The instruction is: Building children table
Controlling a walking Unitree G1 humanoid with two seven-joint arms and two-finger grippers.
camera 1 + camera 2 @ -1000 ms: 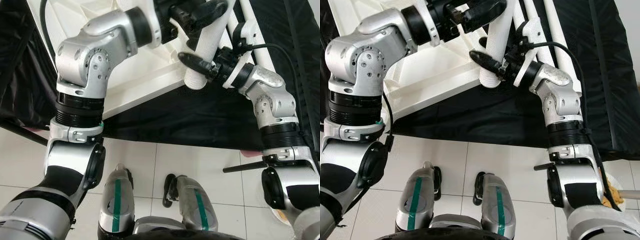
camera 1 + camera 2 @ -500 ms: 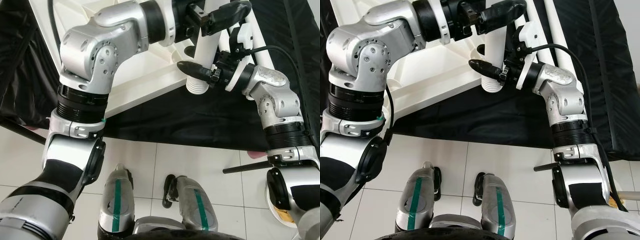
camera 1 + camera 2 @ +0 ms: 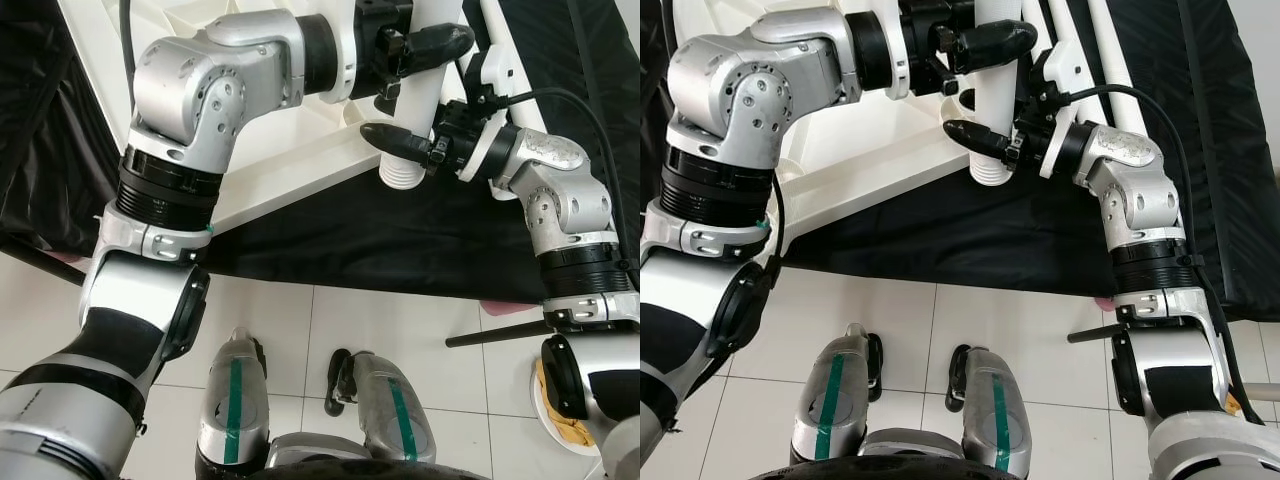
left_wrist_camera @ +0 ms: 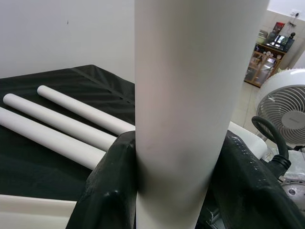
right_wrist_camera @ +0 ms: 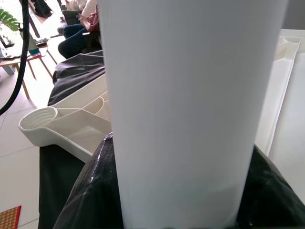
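White leg [image 3: 425, 90] pinched by both grippers beside tabletop [image 3: 270, 150]: left gripper [image 3: 425, 45] above, right gripper [image 3: 395, 138] near threaded end. Judged light, stiff, slippery (best held mid-shaft).

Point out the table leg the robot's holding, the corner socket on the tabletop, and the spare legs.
leg [image 3: 997, 70], right eye view, mid shaft
socket [image 5: 37, 119], right wrist view, ribbed rim
spare legs [image 4: 62, 125], left wrist view, middle one

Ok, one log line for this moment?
left gripper: shut on table leg | right gripper: shut on table leg | tabletop: on black cloth
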